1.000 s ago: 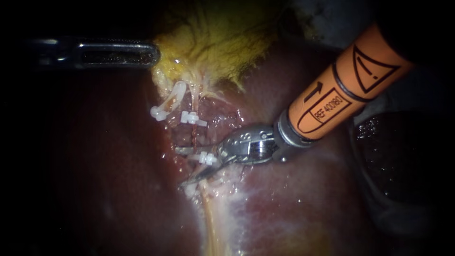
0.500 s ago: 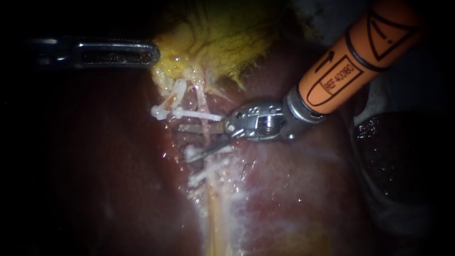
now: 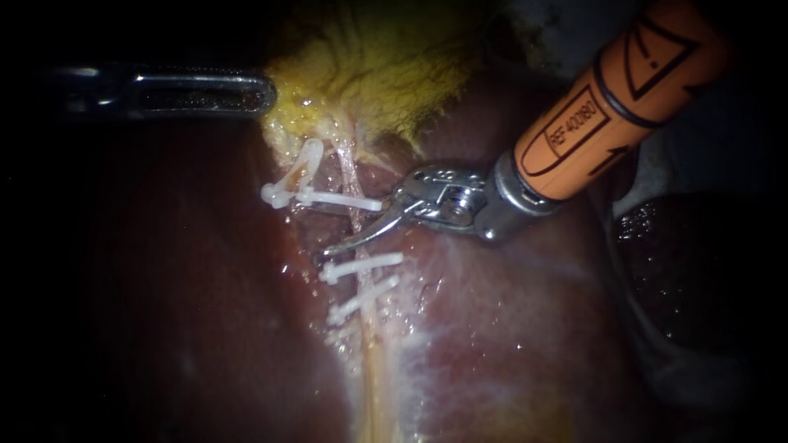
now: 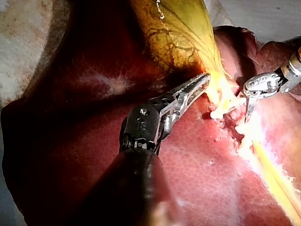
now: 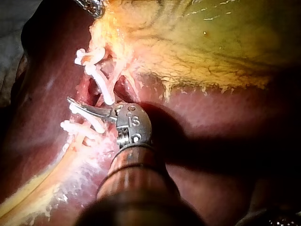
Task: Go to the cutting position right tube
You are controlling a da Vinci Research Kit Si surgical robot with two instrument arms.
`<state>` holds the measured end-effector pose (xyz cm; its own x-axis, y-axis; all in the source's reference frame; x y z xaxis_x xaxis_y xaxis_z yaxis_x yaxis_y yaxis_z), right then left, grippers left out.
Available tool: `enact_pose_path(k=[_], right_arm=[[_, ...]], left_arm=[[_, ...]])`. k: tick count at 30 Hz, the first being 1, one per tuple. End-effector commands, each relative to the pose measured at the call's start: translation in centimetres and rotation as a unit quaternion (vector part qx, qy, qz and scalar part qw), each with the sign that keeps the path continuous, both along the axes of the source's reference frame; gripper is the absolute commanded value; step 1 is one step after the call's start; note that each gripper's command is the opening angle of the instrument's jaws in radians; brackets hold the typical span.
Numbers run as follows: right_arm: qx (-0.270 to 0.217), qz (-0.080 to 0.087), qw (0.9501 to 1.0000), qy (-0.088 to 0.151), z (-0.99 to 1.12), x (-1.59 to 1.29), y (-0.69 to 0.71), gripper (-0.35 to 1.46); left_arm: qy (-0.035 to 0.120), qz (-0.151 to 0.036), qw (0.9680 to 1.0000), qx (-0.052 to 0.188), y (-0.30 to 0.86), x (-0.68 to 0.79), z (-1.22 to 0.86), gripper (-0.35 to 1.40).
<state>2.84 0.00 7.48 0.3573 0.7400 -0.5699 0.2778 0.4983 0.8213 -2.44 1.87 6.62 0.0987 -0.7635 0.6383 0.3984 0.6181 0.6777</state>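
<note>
The right tube [image 3: 354,223] runs down from the yellow gallbladder [image 3: 377,74] across the liver [image 3: 509,328]. One white clip [image 3: 341,199] crosses it above, and two clips [image 3: 361,265] cross it below. My right instrument [image 3: 336,230], on an orange shaft, has its thin blades open in the gap between these clips. The lower blade [image 3: 353,238] lies across the tube; the upper one sits just under the upper clip. In the right wrist view the blades [image 5: 70,101] reach among the clips. My left instrument [image 3: 267,92] is shut on the gallbladder's edge [image 4: 209,77].
A looped white clip [image 3: 287,176] sits on a strand to the left of the tube. A pale yellow band [image 3: 369,385] runs on down over the liver. A dark glistening mass [image 3: 689,271] lies under the orange shaft at the right.
My right instrument rose from the lower clips to the gap under the upper clip and rolled about its shaft. Its blades now cross the tube. The left instrument stayed put.
</note>
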Motion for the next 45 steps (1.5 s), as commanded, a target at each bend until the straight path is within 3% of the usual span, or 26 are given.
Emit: enact_pose_path(k=[1, 7, 13, 17, 25, 38, 45], right_arm=[[0.008, -0.003, 0.9999, 0.01, 0.02, 0.01, -0.03, 1.09], [0.036, -0.01, 0.9963, 0.078, 0.12, 0.14, -0.18, 0.98], [0.061, -0.016, 0.9888, 0.135, 0.01, 0.24, -0.2, 0.84], [0.065, -0.029, 0.9868, 0.146, -0.16, 0.28, -0.19, 0.83], [0.061, -0.029, 0.9853, 0.157, -0.47, 0.3, -0.12, 0.83], [0.062, -0.029, 0.9852, 0.157, -0.51, 0.3, -0.12, 0.83], [0.057, -0.013, 0.987, 0.15, -0.5, 0.29, -0.11, 0.84]], left_arm=[[0.0, 0.0, 1.0, 0.0, 0.0, 0.0, 0.0, -0.35], [0.0, 0.0, 1.0, 0.0, 0.0, 0.0, 0.0, -0.35], [0.0, 0.0, 1.0, 0.0, 0.0, 0.0, -0.01, -0.35], [0.0, 0.0, 1.0, 0.0, 0.0, 0.0, -0.01, -0.35], [0.0, 0.0, 1.0, 0.0, 0.0, 0.0, -0.01, -0.35], [0.0, 0.0, 1.0, 0.0, -0.01, 0.0, -0.01, -0.35], [0.0, 0.0, 1.0, 0.0, -0.01, 0.0, -0.01, -0.35]])
